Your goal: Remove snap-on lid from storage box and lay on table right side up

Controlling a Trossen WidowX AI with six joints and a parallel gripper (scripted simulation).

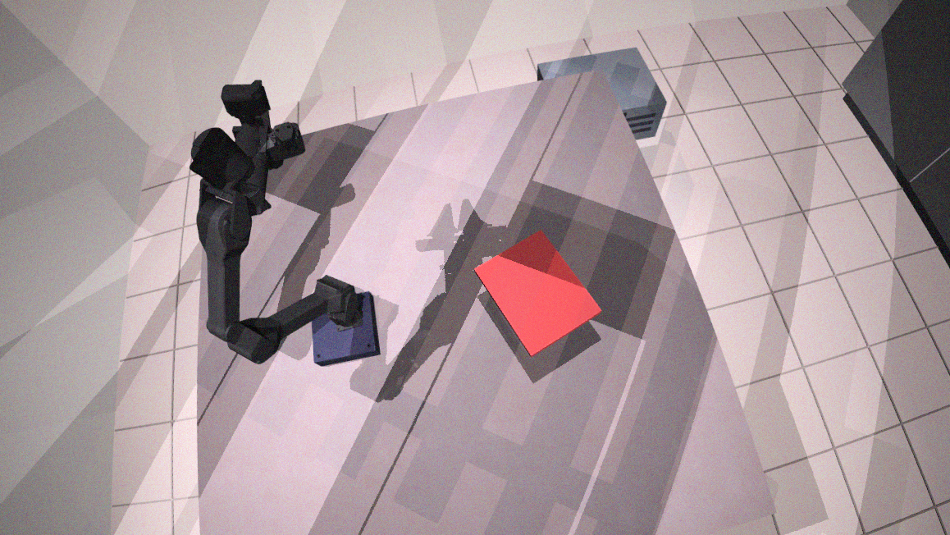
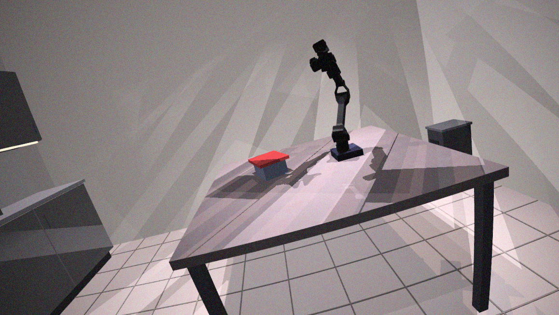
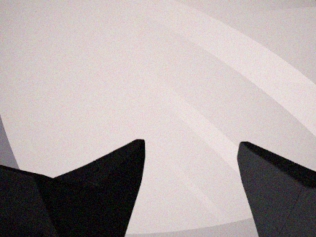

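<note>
The red lid sits on top of the blue-grey storage box and overhangs its walls. In the top view the lid hides the box. The box stands on the table. My gripper is open, with nothing between its fingers in the wrist view. The arm is raised high above its base, and its gripper end is well away from the box and lid. The fingertips are too small and dark to make out in the top and exterior views.
The arm's dark blue base stands on the table, a short way from the box. A grey cabinet stands on the floor beyond the table edge. The wrist view shows only pale background surfaces behind the fingers.
</note>
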